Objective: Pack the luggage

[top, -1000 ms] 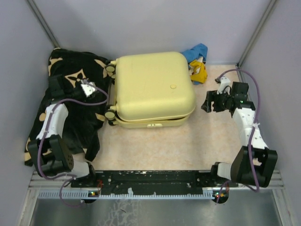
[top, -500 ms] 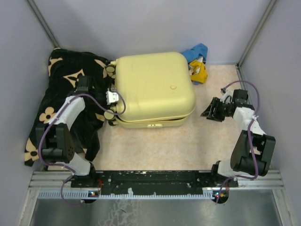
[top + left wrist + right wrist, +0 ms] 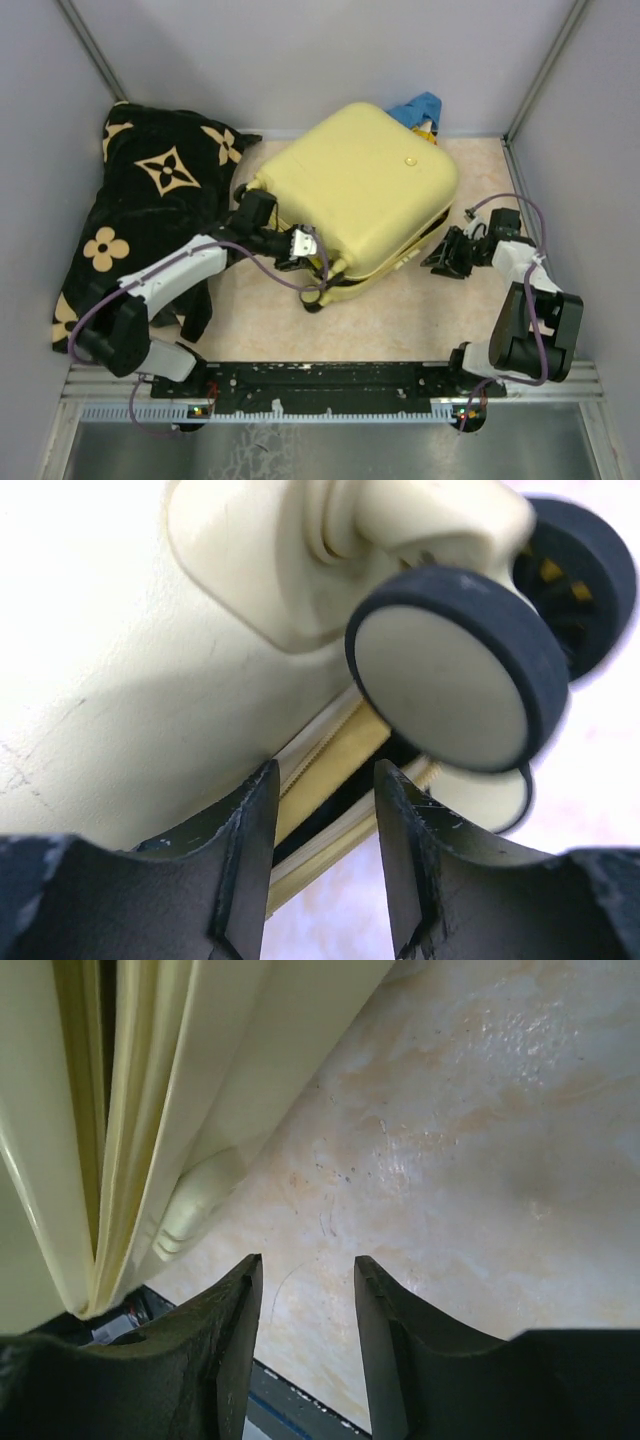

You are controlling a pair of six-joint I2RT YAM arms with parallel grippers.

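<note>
The pale-yellow luggage (image 3: 365, 190) lies closed and turned at an angle on the table. My left gripper (image 3: 303, 243) is open at its near-left corner, by the black wheels (image 3: 312, 303). In the left wrist view the fingers (image 3: 245, 830) frame the zipper seam (image 3: 330, 760), with a wheel (image 3: 450, 670) just above. My right gripper (image 3: 442, 256) is open and empty at the luggage's near-right side. In the right wrist view the shell edge (image 3: 130, 1110) stands to the left of the gripper (image 3: 305, 1270), over bare table.
A black blanket with tan flowers (image 3: 150, 190) lies heaped at the left, under my left arm. Blue and yellow cloth (image 3: 420, 108) lies behind the luggage at the back wall. Grey walls close in on the left, back and right.
The luggage has swung round and shifted right, its wheeled corner now toward the front. My left gripper moved right and nearer with that corner. My right gripper moved slightly nearer and left.
</note>
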